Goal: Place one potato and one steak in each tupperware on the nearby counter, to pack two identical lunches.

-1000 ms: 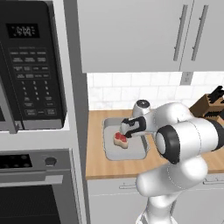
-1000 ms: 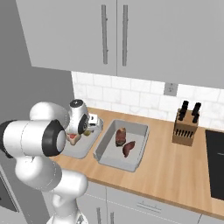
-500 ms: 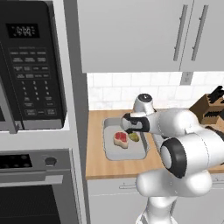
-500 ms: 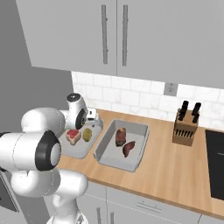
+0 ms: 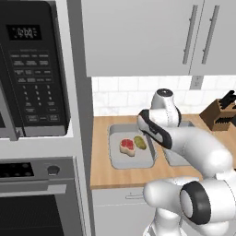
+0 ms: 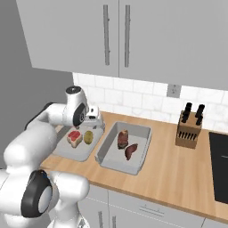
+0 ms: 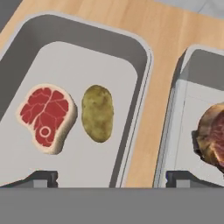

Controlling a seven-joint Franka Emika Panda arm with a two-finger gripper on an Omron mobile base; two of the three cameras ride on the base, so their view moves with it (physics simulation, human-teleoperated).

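Two light-grey tupperware trays sit side by side on the wooden counter [image 6: 164, 178]. The left tupperware [image 7: 142, 52] [image 6: 64, 151] [image 5: 115, 159] holds a raw red steak [image 7: 43, 116] [image 6: 74, 137] [image 5: 126, 145] and a yellowish potato [image 7: 97, 113] [image 6: 88, 136] [image 5: 140, 142] lying side by side. In the right tupperware [image 6: 133, 165] [image 7: 186, 100] lie a browned steak [image 6: 123, 138] [image 7: 212, 138] and a reddish potato [image 6: 130, 151]. My gripper [image 7: 111, 179] [image 6: 99, 126] hovers above the inner edge of the left tray, open, with nothing between its fingertips [image 7: 41, 177].
A knife block [image 6: 187, 131] [image 5: 220, 115] stands at the back right of the counter, and a dark cooktop [image 6: 220, 164] lies beyond it. A microwave [image 5: 32, 73] above an oven [image 5: 37, 203] forms a tall wall on the left. Upper cabinets [image 6: 116, 35] hang overhead.
The gripper has opened wide and risen out of the left tupperware, leaving the potato lying beside the steak. The arm has swung back a little.
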